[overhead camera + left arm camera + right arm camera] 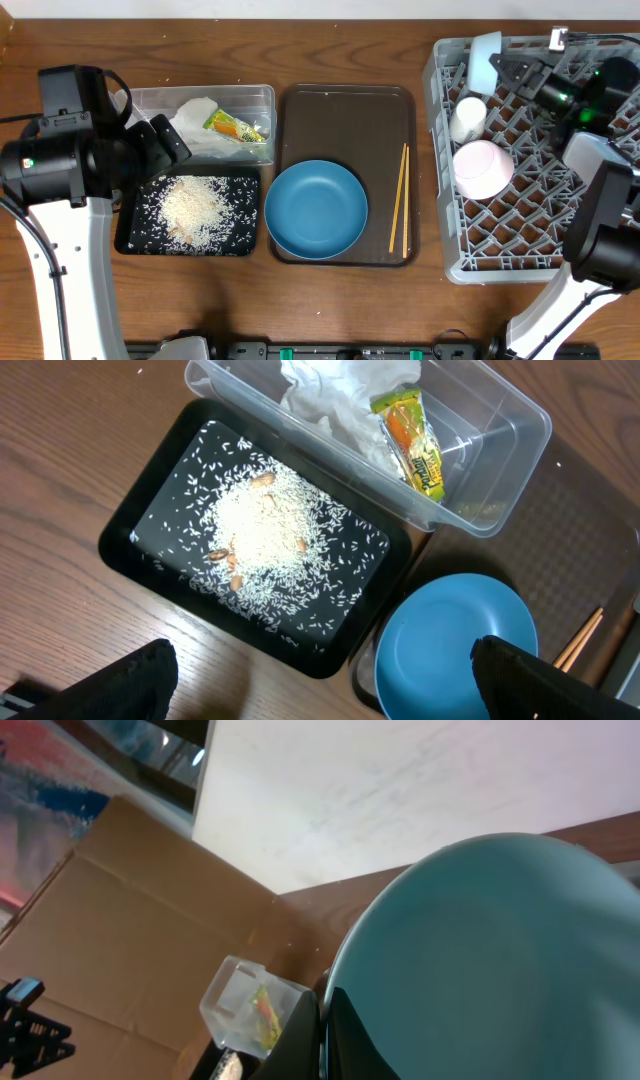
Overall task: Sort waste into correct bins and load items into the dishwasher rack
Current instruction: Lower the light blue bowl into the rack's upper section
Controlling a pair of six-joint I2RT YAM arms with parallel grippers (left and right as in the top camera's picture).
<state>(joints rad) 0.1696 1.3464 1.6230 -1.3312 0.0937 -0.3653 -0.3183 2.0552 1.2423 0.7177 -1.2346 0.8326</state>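
Wooden tabletop (330, 300), brown, carries everything. A plain wall and cardboard show in the right wrist view.

Waste: the clear rectangular plastic tub (500, 460) at far left holds the crumpled white paper napkin (340, 390) and the green-and-orange snack wrapper (410, 440). The shallow black rectangular tray (150, 530) sits just near of it and holds the loose white rice grains (190, 208) with a few tan bits. Dry litter is in one bin and food scraps in the other, so I judge the sorting finished.

The left gripper (325, 685) hangs over the far edge of the black tray, fingers spread wide with nothing between them. I read it as free for the next pick.

The large square grey plastic rack (500, 250) is at right. The pale pink bowl (482, 168) seems to lie mouth-down on the pegs, with the small cream cup (467, 118) just far of it. The small light-blue bowl (486, 50) stands on edge at the rack's far left corner. The right gripper (508, 66) has its fingers pressed together on the rim, as far as the wrist view shows. I take the on-edge pose as meant to slot the bowl between pegs.

Not yet loaded: the large round blue plate (315, 210) and the pair of thin wooden chopsticks (400, 200), apart from each other on the dark brown serving tray (345, 100). The plate overhangs the tray's near left edge, which should offer a rim to pinch.
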